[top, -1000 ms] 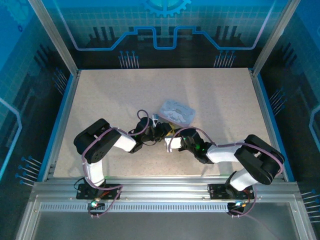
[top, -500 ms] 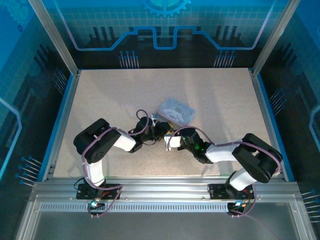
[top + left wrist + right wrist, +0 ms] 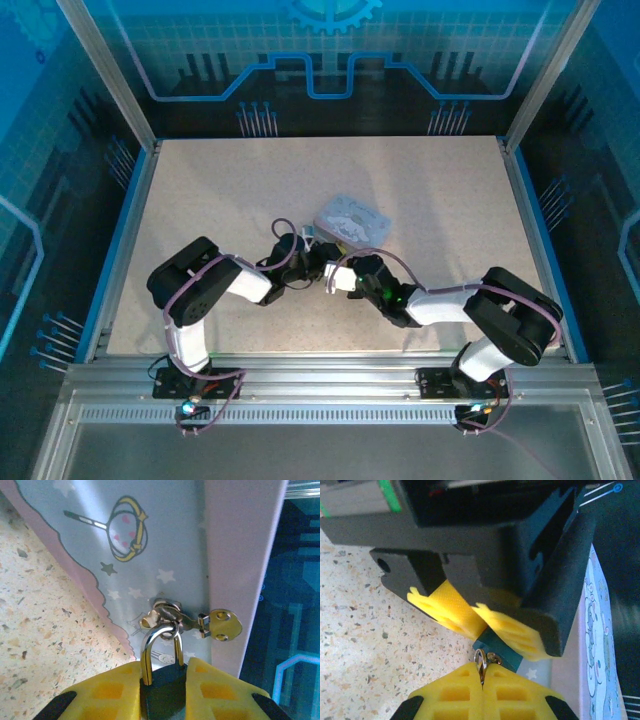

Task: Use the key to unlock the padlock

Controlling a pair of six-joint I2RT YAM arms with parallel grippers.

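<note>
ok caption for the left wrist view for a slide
Left gripper clamped on the padlock, its shackle hooked through the hasp of the star-printed box.

A pale blue cartoon-printed box [image 3: 165, 540] with a metal hasp [image 3: 220, 625] sits just ahead of the left pincer [image 3: 162, 690] on the speckled tabletop [image 3: 45, 630].

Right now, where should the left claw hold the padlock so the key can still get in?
Grip the padlock body by its flat sides, coming from the side away from the box: its shackle is looped through the hasp there. Leave bare the teal end facing the right claw.
</note>
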